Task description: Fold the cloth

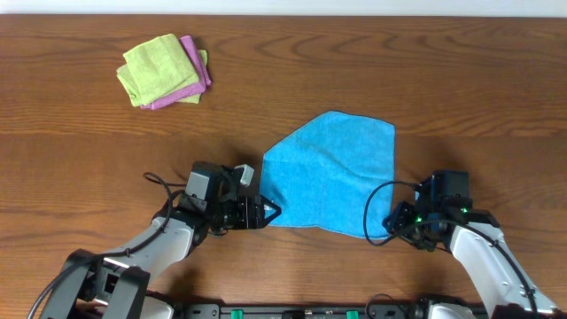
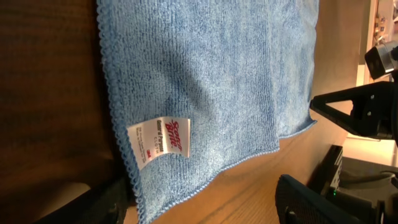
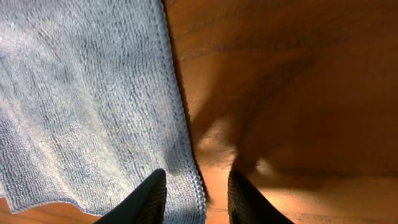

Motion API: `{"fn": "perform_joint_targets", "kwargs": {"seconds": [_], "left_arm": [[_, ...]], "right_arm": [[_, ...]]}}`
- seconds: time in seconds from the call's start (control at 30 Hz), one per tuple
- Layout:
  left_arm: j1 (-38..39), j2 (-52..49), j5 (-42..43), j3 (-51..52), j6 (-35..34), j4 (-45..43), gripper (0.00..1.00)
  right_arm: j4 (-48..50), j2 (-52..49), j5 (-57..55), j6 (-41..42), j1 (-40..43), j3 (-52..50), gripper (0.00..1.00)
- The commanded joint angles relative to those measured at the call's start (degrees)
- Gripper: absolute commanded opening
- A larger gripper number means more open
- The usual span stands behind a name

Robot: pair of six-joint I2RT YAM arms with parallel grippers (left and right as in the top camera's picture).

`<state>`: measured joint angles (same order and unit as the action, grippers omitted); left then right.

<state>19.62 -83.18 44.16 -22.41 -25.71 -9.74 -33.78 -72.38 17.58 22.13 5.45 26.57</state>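
Observation:
The blue cloth (image 1: 332, 173) lies on the table with one part doubled over; its white tag (image 2: 158, 138) shows in the left wrist view. My left gripper (image 1: 266, 213) stands wide open at the cloth's near-left corner. That corner of the cloth (image 2: 186, 112) lies between its fingers (image 2: 311, 202), untouched. My right gripper (image 1: 396, 223) is at the near-right corner. Its open jaws straddle the cloth's hem (image 3: 194, 180), one of the fingers (image 3: 146, 199) over the fabric and the other over bare wood.
A folded lime-green cloth (image 1: 158, 69) and a pink-purple cloth (image 1: 190, 75) lie stacked at the far left of the wooden table (image 1: 461, 80). A black cable (image 1: 372, 213) loops over the blue cloth's right edge.

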Motion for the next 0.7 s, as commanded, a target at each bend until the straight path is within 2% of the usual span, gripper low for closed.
{"fn": "perform_joint_targets", "kwargs": {"seconds": [0.0,0.43,0.53,0.6,0.67], "left_arm": [[-0.13,-0.92,-1.16,0.07,0.00,-0.96,0.75],[-0.13,-3.43,-0.44,0.04,-0.48,-2.99,0.73],[-0.13,-3.43,-0.44,0.04,-0.48,-2.99,0.59],[-0.13,-3.43,-0.44,0.04,-0.52,-2.97,0.48],[-0.13,-3.43,-0.46,0.04,-1.57,-2.99,0.46]], "right_arm": [[1.53,-1.46,-0.68,1.46,0.15,-1.14,0.33],[-0.83,-1.46,3.43,2.25,0.15,-1.16,0.34],[-0.46,-1.46,3.50,2.25,0.15,-1.16,0.32],[-0.24,-1.46,3.72,2.25,0.15,-1.16,0.26],[-0.26,-1.46,3.72,2.25,0.15,-1.16,0.17]]}}
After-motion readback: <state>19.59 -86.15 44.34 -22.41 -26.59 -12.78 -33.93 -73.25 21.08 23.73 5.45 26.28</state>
